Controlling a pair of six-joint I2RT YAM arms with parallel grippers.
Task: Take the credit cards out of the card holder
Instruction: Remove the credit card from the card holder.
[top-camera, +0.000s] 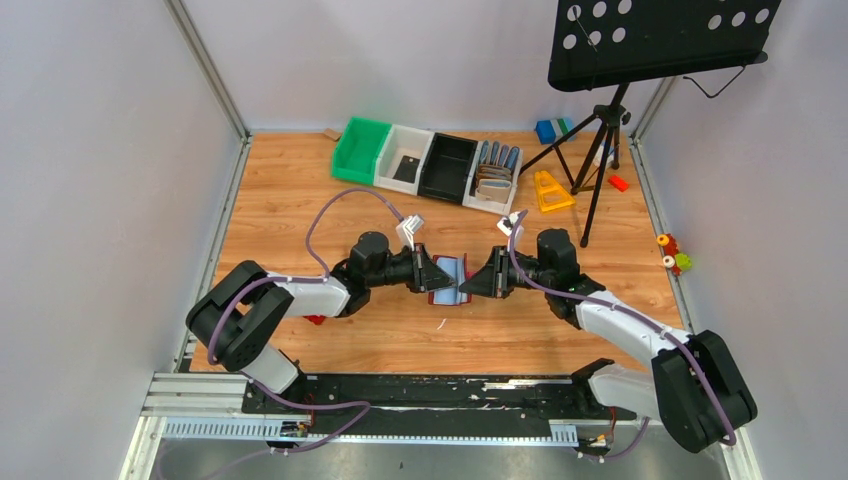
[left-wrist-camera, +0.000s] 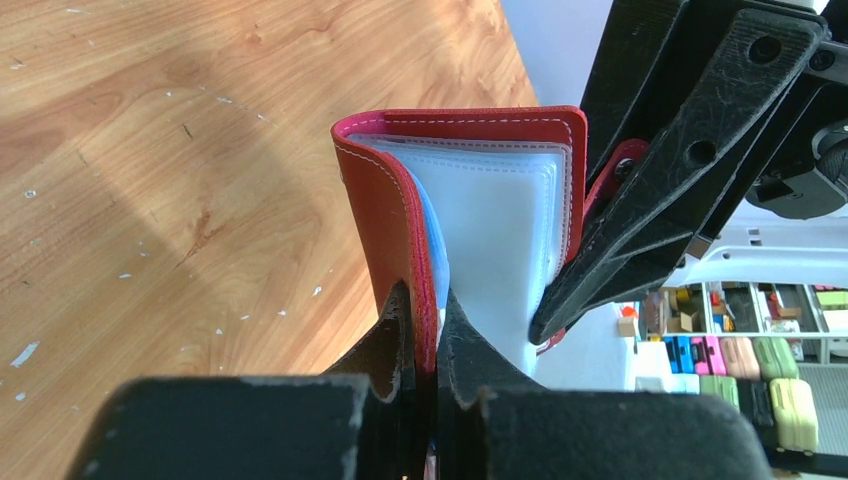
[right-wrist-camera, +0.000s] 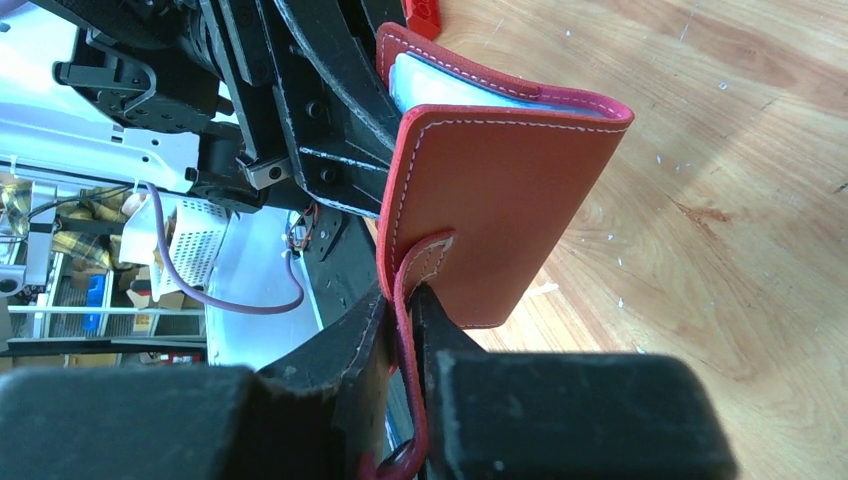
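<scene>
The card holder (top-camera: 450, 280) is a red leather folding wallet held up off the wooden table between my two grippers. My left gripper (top-camera: 437, 273) is shut on one cover's edge (left-wrist-camera: 385, 200); its fingertips (left-wrist-camera: 428, 320) pinch the red leather. My right gripper (top-camera: 470, 283) is shut on the snap tab (right-wrist-camera: 415, 265) of the other cover (right-wrist-camera: 490, 210). The holder stands partly open, showing clear plastic sleeves (left-wrist-camera: 500, 220) and a pale blue edge (left-wrist-camera: 432, 230) inside. No black, gold-tan or silvery card shows.
A row of bins stands at the back: green (top-camera: 362, 150), white (top-camera: 405, 158), black (top-camera: 447, 167), and one with upright wallets (top-camera: 494, 172). A yellow triangle (top-camera: 549, 190) and a music stand's tripod (top-camera: 600, 150) are at the back right. A small red piece (top-camera: 315, 319) lies under the left arm.
</scene>
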